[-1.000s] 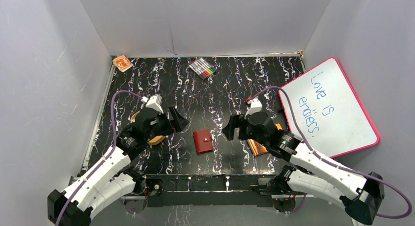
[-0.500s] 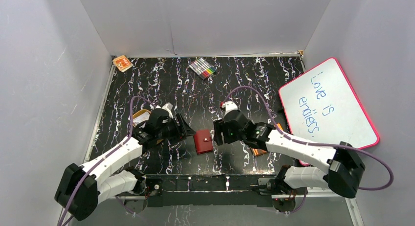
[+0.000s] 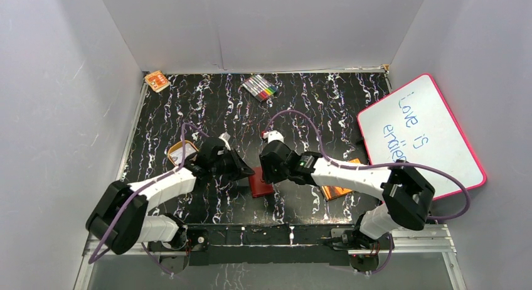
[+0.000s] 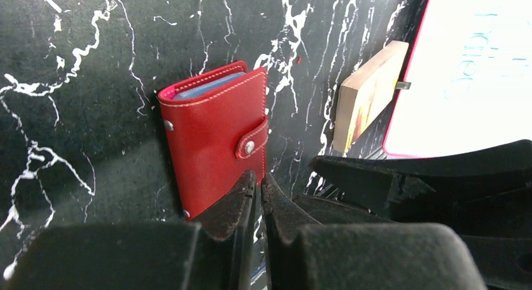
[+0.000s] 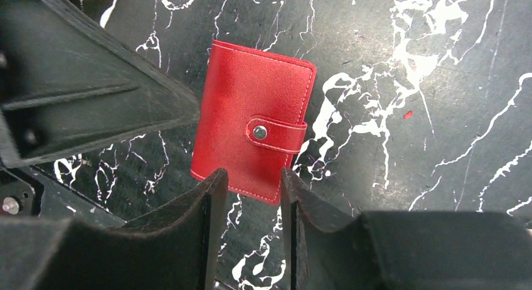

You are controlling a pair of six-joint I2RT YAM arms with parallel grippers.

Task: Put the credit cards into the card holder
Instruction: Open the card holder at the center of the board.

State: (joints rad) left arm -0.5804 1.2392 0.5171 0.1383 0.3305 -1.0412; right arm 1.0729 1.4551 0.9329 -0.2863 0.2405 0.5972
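"Wallet (image 3: 260, 183) first: where does it lie?"

"Flat on the black marbled bench (image 3: 301, 108), between the two arms and close to the near edge. It is red and folded shut, with the snap tab fastened over its cover."

"Anything in it?"

"In the left wrist view, pale-blue sleeves show at its open end. Whether a card sits in them I cannot tell."

"And the cards (image 3: 183, 154)?"

"Left of the wallet, past the left arm, stands an orange tray (image 3: 172, 154). Something pale and flat lies in it. It looks like the cards, but it is too small to count."

"Left tool (image 4: 258, 176)?"

"Its fingers are pressed almost together, tips at the wallet's corner below the tab. Whether they nip the cover I cannot tell."

"Right tool (image 5: 253, 172)?"

"Fingers spread part way, low over the wallet, with the wallet's near edge showing in the gap. Whether they touch it I cannot tell."

"What else lies around the wallet?"

"An orange-brown book (image 3: 335, 191) just to its right, partly under the right arm. Further right is a whiteboard (image 3: 420, 136) with a pink rim and blue writing. Well behind the wallet, near the back wall, lies a pack of coloured markers (image 3: 260, 87)."
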